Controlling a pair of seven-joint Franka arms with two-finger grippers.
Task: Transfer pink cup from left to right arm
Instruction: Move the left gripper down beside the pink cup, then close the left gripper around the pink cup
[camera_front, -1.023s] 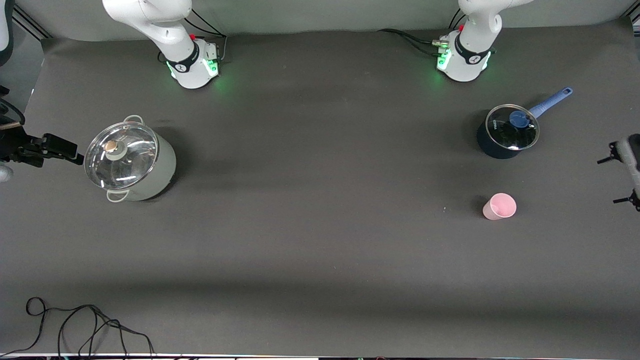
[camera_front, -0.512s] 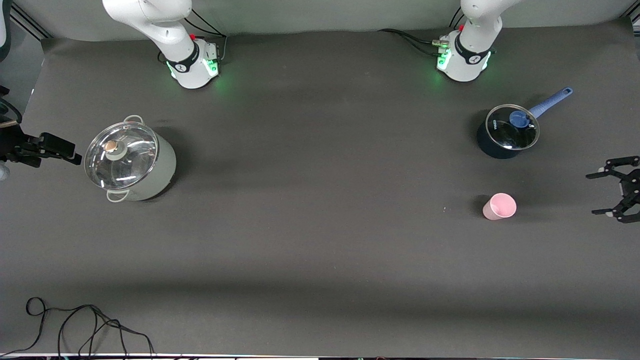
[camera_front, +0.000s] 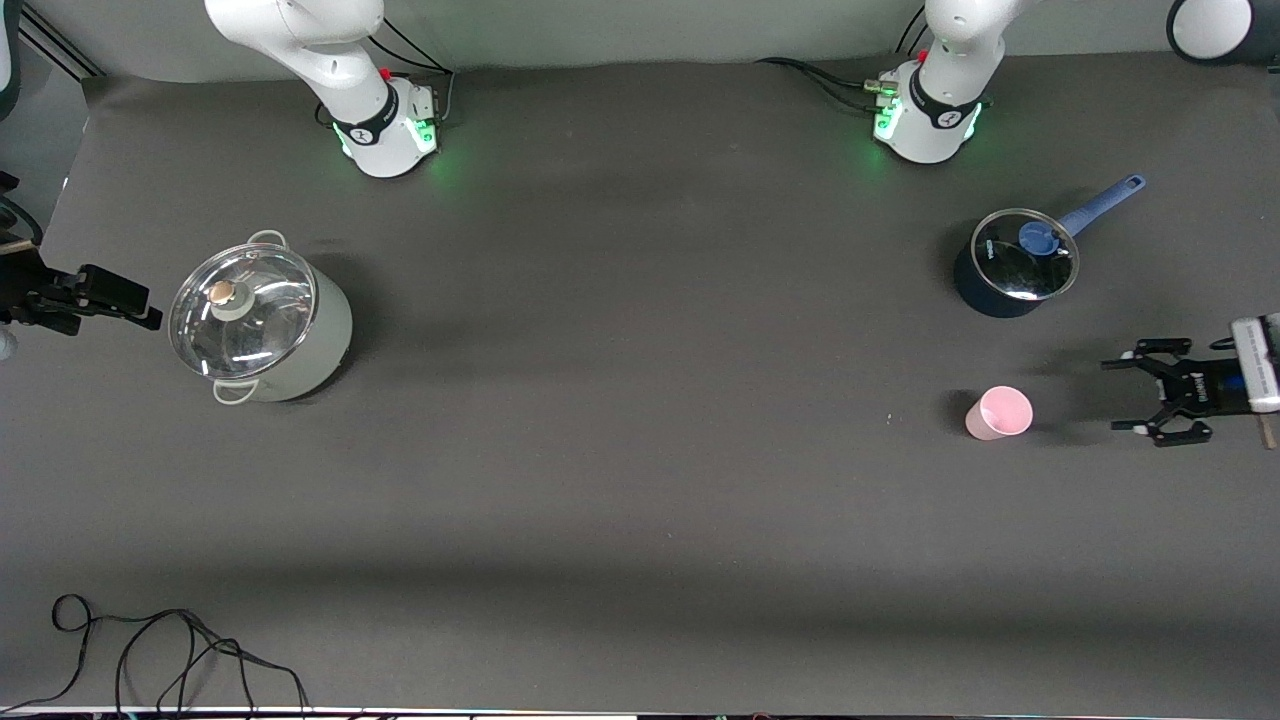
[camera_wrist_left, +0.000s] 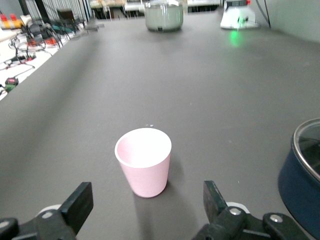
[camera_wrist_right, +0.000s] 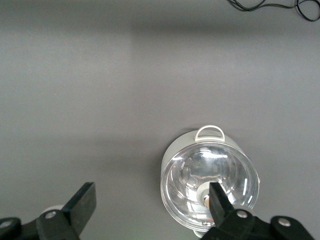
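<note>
The pink cup stands upright on the dark mat toward the left arm's end of the table, nearer to the front camera than the blue saucepan. My left gripper is a wide claw. It hangs low beside the cup, a short gap off toward the table's end. It is open, faces the cup and touches nothing. My right gripper waits open and empty, high over the right arm's end of the table, beside the grey pot.
A grey pot with a glass lid stands near the right arm's end. A dark blue saucepan with a lid and a long handle stands close to the cup. A black cable lies at the front edge.
My left gripper has come in from the table's end toward the pink cup and turned to face it. The cup and the right gripper have stayed put.
</note>
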